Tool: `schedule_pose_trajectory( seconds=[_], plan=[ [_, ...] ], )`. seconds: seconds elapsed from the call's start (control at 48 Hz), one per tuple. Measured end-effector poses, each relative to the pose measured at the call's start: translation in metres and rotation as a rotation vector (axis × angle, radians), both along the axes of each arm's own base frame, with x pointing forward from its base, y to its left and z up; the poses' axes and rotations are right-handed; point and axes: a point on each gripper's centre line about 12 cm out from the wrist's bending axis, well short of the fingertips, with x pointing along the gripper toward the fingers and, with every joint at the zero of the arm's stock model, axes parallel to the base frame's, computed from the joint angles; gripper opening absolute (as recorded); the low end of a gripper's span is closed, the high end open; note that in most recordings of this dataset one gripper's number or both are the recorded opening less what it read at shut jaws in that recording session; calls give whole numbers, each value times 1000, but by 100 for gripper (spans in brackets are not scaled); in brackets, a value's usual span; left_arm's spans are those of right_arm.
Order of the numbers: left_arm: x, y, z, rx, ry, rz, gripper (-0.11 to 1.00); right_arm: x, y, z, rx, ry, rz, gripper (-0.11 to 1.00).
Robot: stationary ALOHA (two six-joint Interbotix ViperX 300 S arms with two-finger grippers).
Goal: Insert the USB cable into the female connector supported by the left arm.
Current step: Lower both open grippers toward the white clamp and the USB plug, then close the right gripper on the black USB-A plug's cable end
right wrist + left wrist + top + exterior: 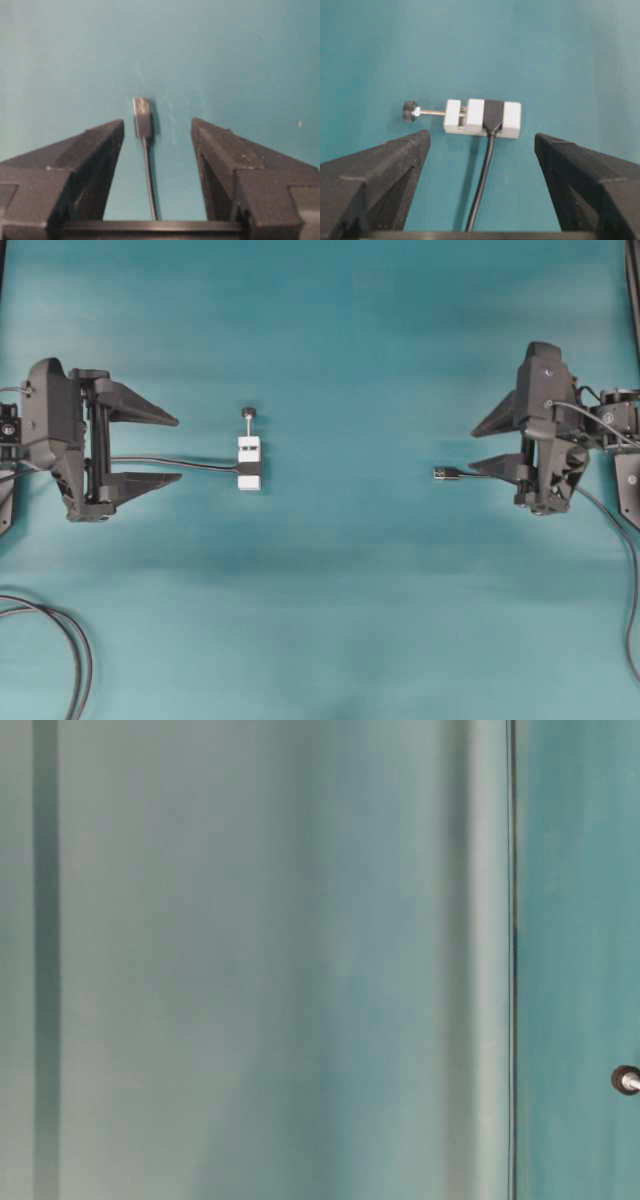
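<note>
Nothing grasped yet. Left gripper jaws apart at frame left; female connector lies just right of them, centre-left. Right gripper jaws apart; USB cable plug centre-right, on the mat beyond the tips. Best grip is probably the plug collar, kept level.

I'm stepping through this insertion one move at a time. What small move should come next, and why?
Probably lower the open right claw forward to the USB cable. Both claws are open and hold nothing. The plug lies on the mat beyond and below the right claw's fingers, so the claw must reach it before closing. The left claw is open short of the female connector, which must be braced next.
</note>
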Motion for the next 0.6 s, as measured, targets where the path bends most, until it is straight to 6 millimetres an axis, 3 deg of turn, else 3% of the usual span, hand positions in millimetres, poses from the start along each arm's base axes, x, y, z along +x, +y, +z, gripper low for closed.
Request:
schedule_pose_trajectory(
  seconds=[0.604],
  plan=[
    [7, 1, -7, 51, 10, -25, 96, -7, 1, -11, -4, -57, 1, 52]
  ],
)
